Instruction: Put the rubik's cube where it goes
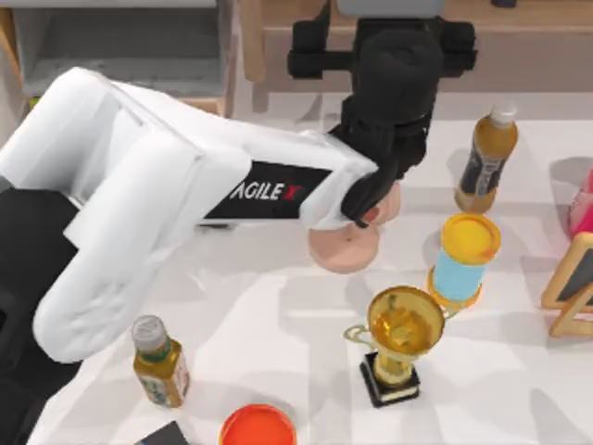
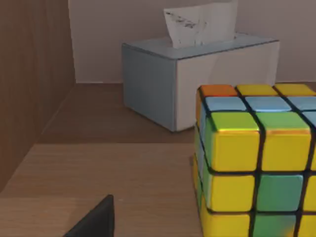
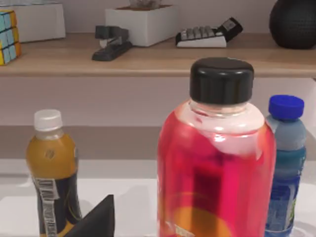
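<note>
The rubik's cube (image 2: pixel 254 163) sits on a wooden shelf board (image 2: pixel 98 168), flat on one face, with yellow and green tiles toward the left wrist camera and pale blue and orange ones on top. In the right wrist view the same cube (image 3: pixel 9 37) shows at the shelf's far end, resting on the wood apart from a stapler (image 3: pixel 111 43). Just behind the cube stands a grey tissue box (image 2: pixel 197 81) with a tissue drawn up from its slot, close to the cube but not touching it. The left arm (image 1: pixel 167 195) stretches across the table toward the shelf at the top view's upper edge, so it is plainly the nearer arm; the cube lies directly ahead of its wrist, close in. Whether its pincer is released or clenched cannot be told, as only a dark finger tip shows at the frame's edge. The cube appears to stand on its own, so the placing looks done or nearly so, and any next move would likely be a straight pull back. The right arm's pincer state likewise cannot be told; its wrist faces a red bottle (image 3: pixel 215 163) on the table. A gold trophy cup (image 1: pixel 403 324) stands open, contents unclear.
</note>
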{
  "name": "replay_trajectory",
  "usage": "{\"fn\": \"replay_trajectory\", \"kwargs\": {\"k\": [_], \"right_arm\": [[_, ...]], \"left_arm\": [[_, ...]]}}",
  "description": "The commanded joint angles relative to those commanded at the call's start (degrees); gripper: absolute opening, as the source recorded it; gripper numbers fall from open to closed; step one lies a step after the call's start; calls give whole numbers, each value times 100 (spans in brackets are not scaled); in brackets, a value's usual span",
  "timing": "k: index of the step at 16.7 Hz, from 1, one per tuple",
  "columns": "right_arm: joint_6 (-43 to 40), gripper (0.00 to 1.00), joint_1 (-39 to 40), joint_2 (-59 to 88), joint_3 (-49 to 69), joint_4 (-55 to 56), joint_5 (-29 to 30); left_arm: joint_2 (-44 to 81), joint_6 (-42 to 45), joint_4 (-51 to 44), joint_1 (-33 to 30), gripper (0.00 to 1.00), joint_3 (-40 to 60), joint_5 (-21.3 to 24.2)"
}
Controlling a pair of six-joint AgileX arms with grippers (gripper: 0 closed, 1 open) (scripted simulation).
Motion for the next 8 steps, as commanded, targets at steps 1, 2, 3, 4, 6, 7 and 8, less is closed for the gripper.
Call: {"fn": "replay_trajectory", "kwargs": {"k": [1, 2, 3, 4, 6, 7, 8], "right_arm": [[0, 100, 0, 0, 0, 0, 0], [0, 100, 0, 0, 0, 0, 0], [0, 100, 0, 0, 0, 0, 0], [0, 100, 0, 0, 0, 0, 0], [0, 100, 0, 0, 0, 0, 0], [0, 100, 0, 0, 0, 0, 0], [0, 100, 0, 0, 0, 0, 0]], "left_arm": [[202, 2, 67, -58, 100, 140, -68], [344, 3, 115, -96, 100, 236, -118], [425, 4, 142, -116, 100, 290, -146], [449, 4, 149, -122, 100, 305, -155], [449, 4, 149, -122, 100, 305, -155], [449, 4, 149, -122, 100, 305, -155], [441, 3, 136, -94, 100, 278, -142]]}}
